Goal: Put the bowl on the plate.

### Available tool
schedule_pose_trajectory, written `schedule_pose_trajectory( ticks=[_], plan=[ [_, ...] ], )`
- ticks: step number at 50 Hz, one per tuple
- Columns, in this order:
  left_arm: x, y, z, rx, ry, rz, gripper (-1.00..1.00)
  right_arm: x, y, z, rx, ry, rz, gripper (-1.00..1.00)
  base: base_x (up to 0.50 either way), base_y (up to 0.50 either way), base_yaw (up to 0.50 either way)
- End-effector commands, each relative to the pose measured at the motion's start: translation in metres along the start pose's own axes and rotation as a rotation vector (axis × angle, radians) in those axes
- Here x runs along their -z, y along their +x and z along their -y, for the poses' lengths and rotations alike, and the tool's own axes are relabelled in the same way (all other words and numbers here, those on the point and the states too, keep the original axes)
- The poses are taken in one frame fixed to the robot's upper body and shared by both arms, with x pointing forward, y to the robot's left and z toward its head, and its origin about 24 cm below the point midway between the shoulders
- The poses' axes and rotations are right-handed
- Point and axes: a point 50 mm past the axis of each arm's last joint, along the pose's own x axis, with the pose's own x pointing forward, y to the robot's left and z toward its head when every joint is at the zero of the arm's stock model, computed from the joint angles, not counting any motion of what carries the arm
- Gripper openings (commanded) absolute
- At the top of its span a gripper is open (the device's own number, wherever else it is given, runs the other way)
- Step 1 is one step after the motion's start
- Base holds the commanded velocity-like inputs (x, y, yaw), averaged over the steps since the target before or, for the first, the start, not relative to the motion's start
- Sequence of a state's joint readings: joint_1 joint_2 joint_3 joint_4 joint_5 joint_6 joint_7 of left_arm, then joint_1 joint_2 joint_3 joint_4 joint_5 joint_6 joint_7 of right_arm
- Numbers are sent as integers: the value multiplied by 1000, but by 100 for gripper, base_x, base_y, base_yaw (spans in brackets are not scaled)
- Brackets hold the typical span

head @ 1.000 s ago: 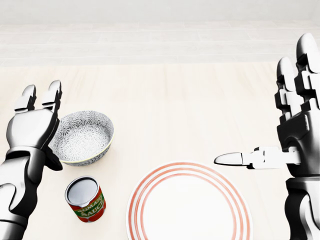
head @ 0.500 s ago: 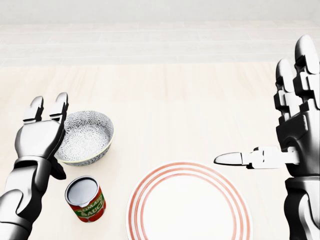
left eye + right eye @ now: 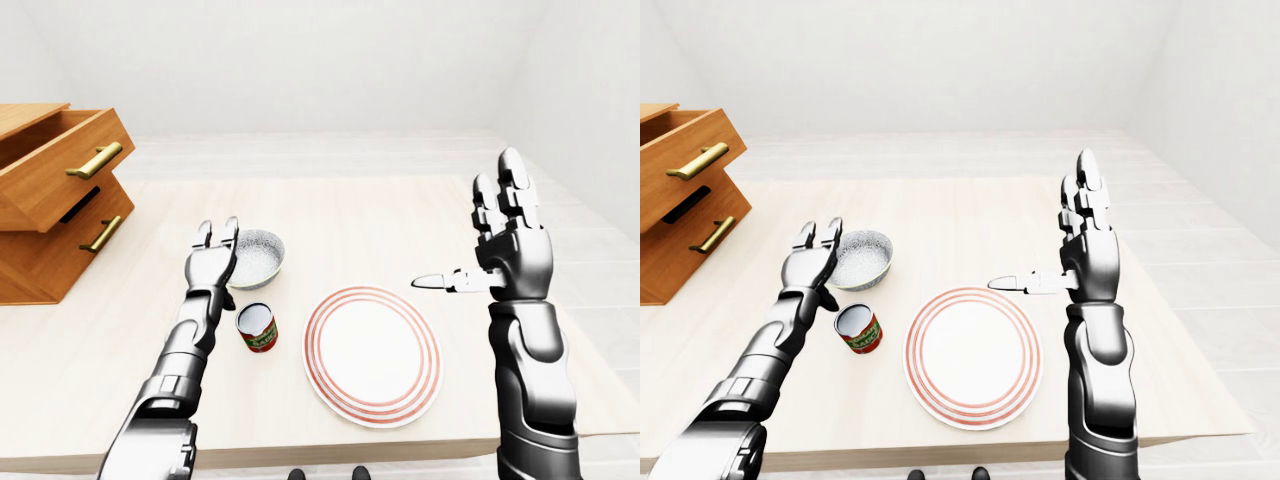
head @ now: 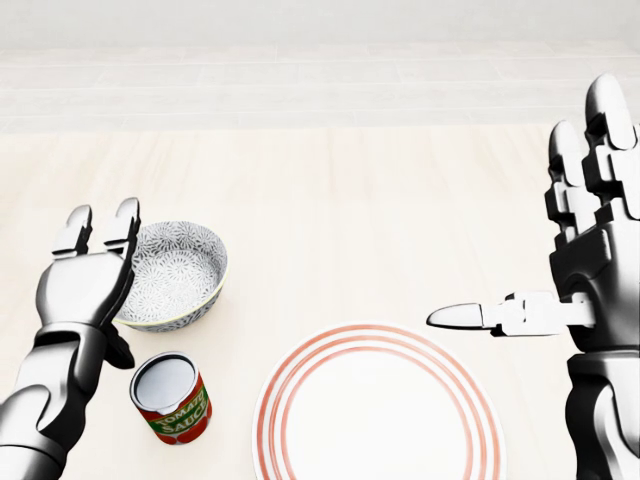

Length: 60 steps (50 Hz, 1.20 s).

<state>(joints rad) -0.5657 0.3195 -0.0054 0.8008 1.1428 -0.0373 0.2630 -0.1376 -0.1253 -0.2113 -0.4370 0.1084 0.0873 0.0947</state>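
Though the red-and-green label on the can (image 4: 170,397) curves out of sight, the letters "OMAT" over "SAUCE" can be read in the head view; the can stands upright on the table (image 4: 350,200), its top open and grey inside. No other writing shows.

Since a second ago the left hand (image 4: 85,285) has sunk lower in the head view and drifted slightly right, toward the bowl (image 4: 175,275); the bowl, the can, the plate (image 4: 378,425) and the right hand (image 4: 590,270) sit much as they did.

The patterned bowl rests upright on the table at the left of the head view, just above the can and up-left of the plate, apart from both. The left hand stands against the bowl's left rim with its fingers (image 4: 127,222) straight and spread apart, closed on nothing; whether they touch the rim I cannot tell.

The right hand is held up at the right edge, fingers apart and pointing upward, thumb stretched out to the left above the plate's right side; it grips nothing.

A wooden set of drawers (image 3: 55,190), its top drawer pulled out, stands at the left of the left-eye view.
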Motion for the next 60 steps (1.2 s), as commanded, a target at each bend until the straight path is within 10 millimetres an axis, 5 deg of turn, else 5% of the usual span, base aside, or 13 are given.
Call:
schedule_pose_trajectory(
  ticks=[1,60],
  plan=[
    [1,-2,5,10,-55,-17,100,3,0,1,3,3,-14,100,0,0,0],
    [-3,-4,32,43,4,-2,100,0,0,-1,-3,-2,-2,100,0,0,0]
  ],
)
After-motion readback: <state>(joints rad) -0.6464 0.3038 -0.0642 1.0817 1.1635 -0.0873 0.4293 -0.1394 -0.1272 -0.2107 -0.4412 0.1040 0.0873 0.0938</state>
